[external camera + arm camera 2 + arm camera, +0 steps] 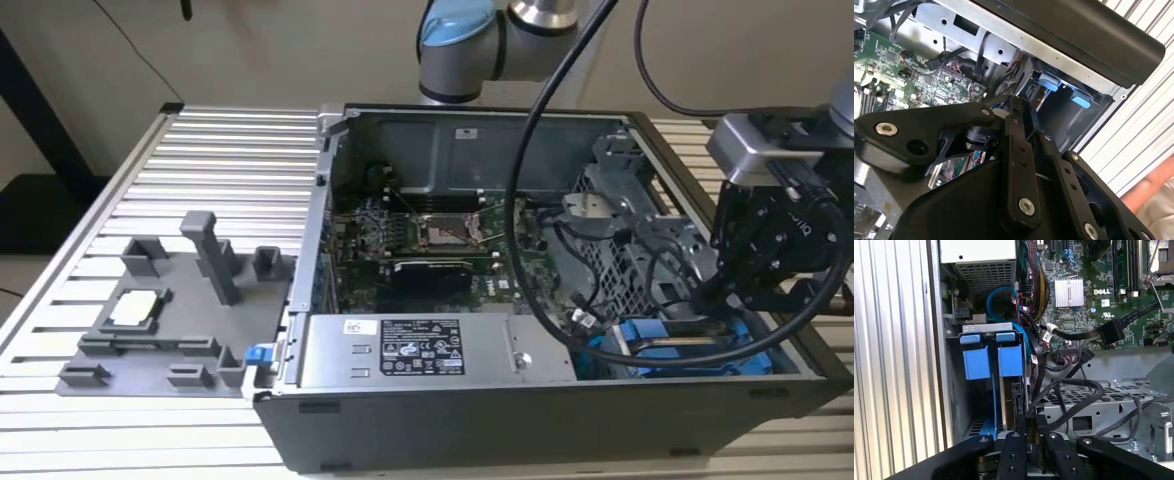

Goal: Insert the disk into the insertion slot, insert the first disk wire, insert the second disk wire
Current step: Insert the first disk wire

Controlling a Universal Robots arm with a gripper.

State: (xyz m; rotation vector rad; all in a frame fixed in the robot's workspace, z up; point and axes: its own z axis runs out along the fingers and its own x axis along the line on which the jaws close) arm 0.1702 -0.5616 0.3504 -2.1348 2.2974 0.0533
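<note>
Your claw (1031, 422) hangs low in the case, just over one end of the disk (1010, 360), as the first wrist view shows; whether it is clenched on something or released, you cannot tell from these views. The disk stands on edge in its blue frame and seems to be already down in the insertion slot (986, 329), so the work is probably at the wires. For this, keep the claw square to the disk's end and press straight along the slot, slowly. A tilted plug will likely bind. The loose black cables (1074, 390) lie just beside the claw, so they may be caught and dragged.

For room, go from the exterior view's left. The grey fixture (174, 300) on the counter (227, 140) is well apart and no concern. Then the long grey box (414, 350) and the green motherboard (427, 235) lie inside the case, also apart from the claw. Nearer, the thick black lead (514, 210) and the perforated metal cage (627, 230) crowd one side. At the exterior view's right the case wall (821, 365) stands just beside the slot, so free room is mostly upward
</note>
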